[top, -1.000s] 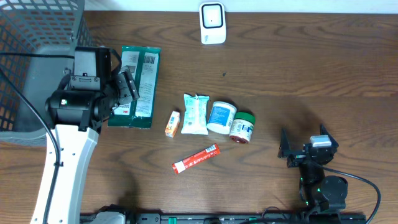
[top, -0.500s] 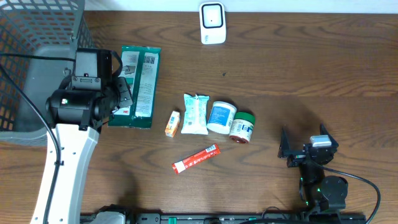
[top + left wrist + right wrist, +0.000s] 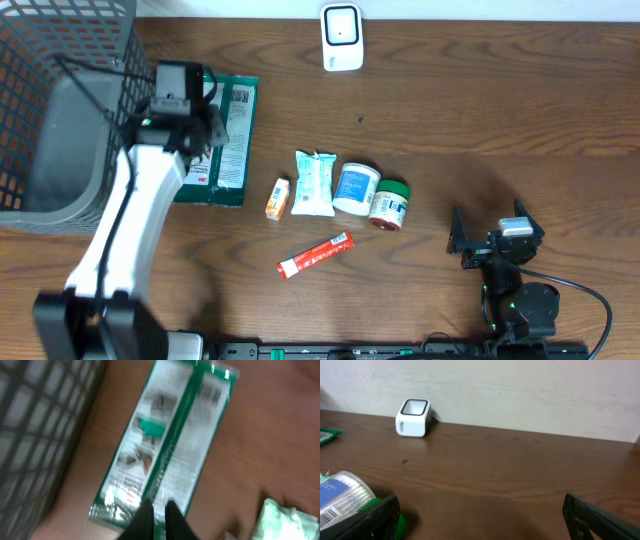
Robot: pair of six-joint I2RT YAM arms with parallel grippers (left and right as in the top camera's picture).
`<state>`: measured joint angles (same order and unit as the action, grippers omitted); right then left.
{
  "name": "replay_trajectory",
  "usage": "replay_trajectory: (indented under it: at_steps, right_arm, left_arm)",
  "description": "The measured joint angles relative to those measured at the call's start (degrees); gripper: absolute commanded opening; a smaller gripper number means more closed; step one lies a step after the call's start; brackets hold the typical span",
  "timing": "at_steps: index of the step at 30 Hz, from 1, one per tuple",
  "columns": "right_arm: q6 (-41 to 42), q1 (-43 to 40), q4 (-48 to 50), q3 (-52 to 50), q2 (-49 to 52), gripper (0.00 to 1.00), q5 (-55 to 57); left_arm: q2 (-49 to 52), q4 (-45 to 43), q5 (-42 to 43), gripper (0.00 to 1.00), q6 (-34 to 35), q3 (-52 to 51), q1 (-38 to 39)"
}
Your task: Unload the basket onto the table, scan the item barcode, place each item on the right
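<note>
A flat green and white packet (image 3: 226,135) lies on the table beside the basket, its printed side up. In the left wrist view the packet (image 3: 170,445) stretches away from my left gripper (image 3: 157,506), which is shut with its fingertips over the packet's near end; nothing shows between them. From overhead, the left gripper (image 3: 207,132) hangs over the packet's left half. The white barcode scanner (image 3: 342,37) stands at the table's far edge, and the right wrist view also shows the scanner (image 3: 412,417). My right gripper (image 3: 490,245) rests open at the front right, nothing between its fingers (image 3: 375,515).
A grey mesh basket (image 3: 60,110) fills the far left. In mid-table sit a small orange box (image 3: 278,198), a white-green pouch (image 3: 314,183), a blue-labelled tub (image 3: 356,189) and a green-lidded jar (image 3: 390,204). A red stick pack (image 3: 315,254) lies nearer the front.
The left gripper has shut, and the left arm has swung and stretched further over the green packet. The packet and the right arm have not moved.
</note>
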<state>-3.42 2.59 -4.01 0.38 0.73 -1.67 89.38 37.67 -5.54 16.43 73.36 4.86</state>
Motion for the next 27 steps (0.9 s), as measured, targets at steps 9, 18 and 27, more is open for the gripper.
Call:
replay_trajectory:
  at_steps: [9,18,27]
  right_arm:
    - [0.0,0.0,0.0,0.0,0.0,0.99,0.0]
    - [0.0,0.0,0.0,0.0,0.0,0.99,0.0]
    - [0.0,0.0,0.0,0.0,0.0,0.99,0.0]
  left_arm:
    - [19.0,-21.2,-2.2,0.07,-5.6,0.0,0.0]
    - [28.2,-24.3,-2.1,0.08,-9.2,0.1,-0.1]
    - [26.8,-15.5,4.2,0.08,-8.5,1.0,-0.5]
